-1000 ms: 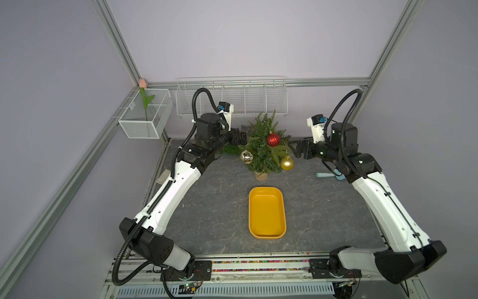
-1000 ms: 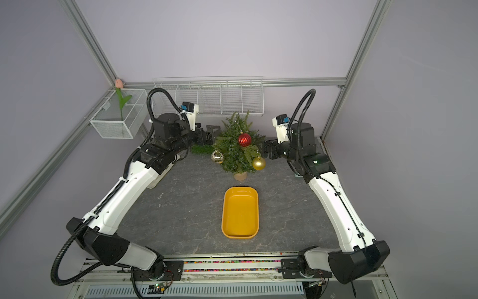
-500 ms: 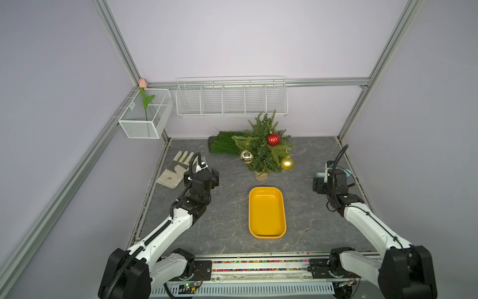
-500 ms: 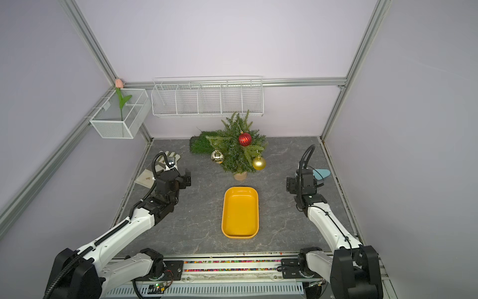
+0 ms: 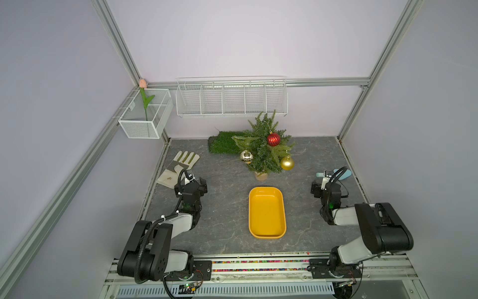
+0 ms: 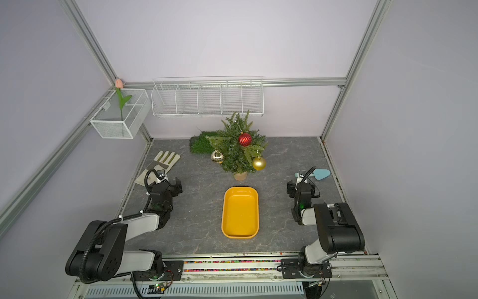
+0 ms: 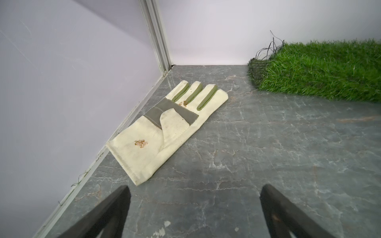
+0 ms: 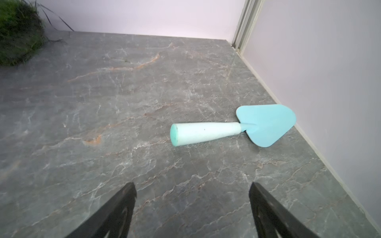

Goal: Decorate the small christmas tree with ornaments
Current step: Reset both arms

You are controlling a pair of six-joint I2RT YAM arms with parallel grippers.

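— The left pincer (image 7: 194, 190)?
— Spread wide, empty, low over the bench (image 5: 225, 199); glove (image 7: 165, 127) just ahead, along the left wall.
— And the tree (image 5: 261, 160)?
— Upright, back middle, wearing a pale bauble (image 5: 246, 156), red bauble (image 5: 273, 139), gold bauble (image 5: 287, 163). Tray (image 5: 267, 214) in front, apart.
— Right pincer (image 8: 192, 186)?
— Spread, empty; trowel (image 8: 226, 129) ahead, by the right wall.

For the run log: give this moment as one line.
small christmas tree: upright; red ornament, mirror-gold ornament, matte gold ornament hanging | yellow tray: empty | left gripper: open, empty | right gripper: open, empty
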